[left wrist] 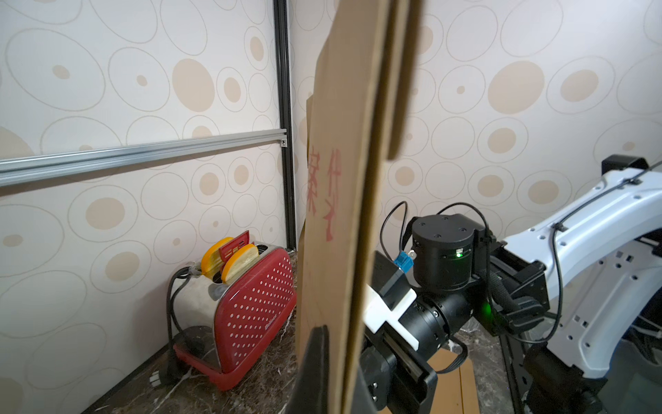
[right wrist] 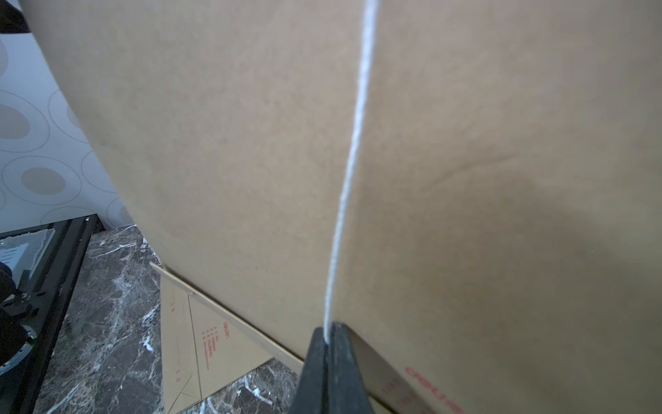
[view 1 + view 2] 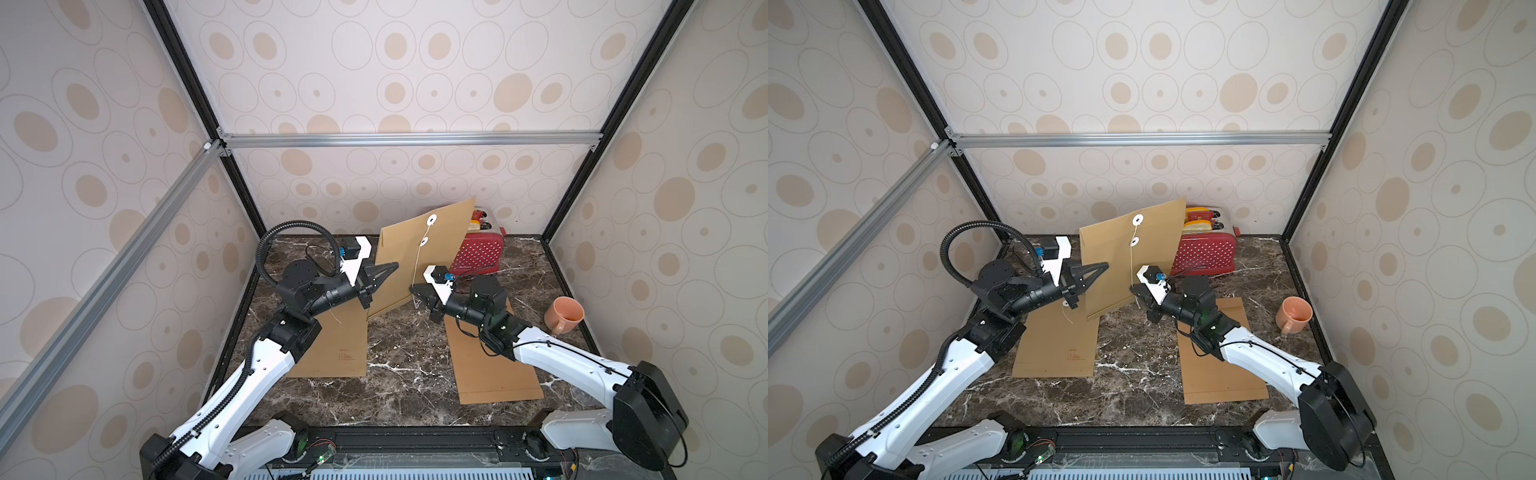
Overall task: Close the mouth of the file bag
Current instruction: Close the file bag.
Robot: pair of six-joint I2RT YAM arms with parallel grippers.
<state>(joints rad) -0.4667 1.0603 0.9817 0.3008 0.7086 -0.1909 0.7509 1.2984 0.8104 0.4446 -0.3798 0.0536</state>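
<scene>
Three kraft bags share the marble table (image 3: 407, 374). Two spare bags (image 3: 336, 345) lie flat, and the file bag (image 3: 419, 257) stands nearly upright mid-table, in front of the toaster (image 3: 478, 253). The left gripper (image 3: 384, 270) is clamped on its side edge. The right gripper (image 2: 327, 337) is pinched tight on the white string (image 2: 353, 161), which runs taut from the lower disc (image 3: 424, 242). The flap looks folded over. By my judgement, winding the string round the discs is left to do.

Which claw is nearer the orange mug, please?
Right: the right claw, shut on the string, is on the mug side of the file bag; the left claw grips its opposite edge.
</scene>
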